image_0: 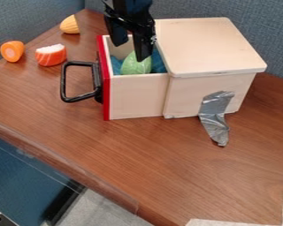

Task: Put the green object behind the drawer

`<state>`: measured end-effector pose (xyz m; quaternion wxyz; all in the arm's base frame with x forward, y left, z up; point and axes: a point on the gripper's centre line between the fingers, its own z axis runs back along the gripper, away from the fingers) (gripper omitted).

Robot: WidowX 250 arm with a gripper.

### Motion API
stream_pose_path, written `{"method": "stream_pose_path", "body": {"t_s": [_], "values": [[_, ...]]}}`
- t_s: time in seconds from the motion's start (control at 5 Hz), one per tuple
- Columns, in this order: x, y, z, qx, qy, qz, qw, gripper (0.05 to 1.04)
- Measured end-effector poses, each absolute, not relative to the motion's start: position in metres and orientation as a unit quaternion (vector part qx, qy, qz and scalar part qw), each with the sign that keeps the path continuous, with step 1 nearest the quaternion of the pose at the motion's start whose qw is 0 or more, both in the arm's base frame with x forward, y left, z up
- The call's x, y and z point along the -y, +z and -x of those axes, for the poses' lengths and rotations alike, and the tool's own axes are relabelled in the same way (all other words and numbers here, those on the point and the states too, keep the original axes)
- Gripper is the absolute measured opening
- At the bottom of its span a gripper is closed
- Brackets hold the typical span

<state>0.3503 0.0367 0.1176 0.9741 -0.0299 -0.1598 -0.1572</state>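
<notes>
The gripper point(130, 49) hangs down from the top edge over the open drawer, its two fingers spread apart. A green leafy-looking object point(135, 66) lies inside the drawer point(136, 97) on blue material, just below the fingers; the right finger overlaps its upper part. Whether they touch, I cannot tell. The drawer has a red front with a black handle and is pulled out to the left of its pale wooden box point(206, 46).
Left of the drawer lie an orange-and-white piece point(51, 55), an orange round piece point(12, 51) and a yellow-orange piece point(69, 25). The black handle point(79, 97) juts left. Grey tape point(215, 117) runs from the box onto the table point(167, 163). Blue partitions stand behind.
</notes>
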Motion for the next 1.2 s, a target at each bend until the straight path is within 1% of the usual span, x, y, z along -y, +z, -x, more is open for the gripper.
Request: {"method": "stream_pose_path", "body": {"t_s": [0.2,0.4,0.8,1.0,1.2], "values": [[-0.039,0.109,-0.353,0.165,-0.169,0.022,0.972,1.001],[-0.040,0.106,-0.354,0.169,-0.174,0.018,0.970,1.001],[-0.037,0.097,-0.353,0.182,-0.174,0.028,0.967,1.001],[-0.042,0.087,-0.354,0.182,-0.165,0.026,0.969,1.001],[-0.044,0.078,-0.356,0.181,-0.154,0.025,0.971,0.948]]}}
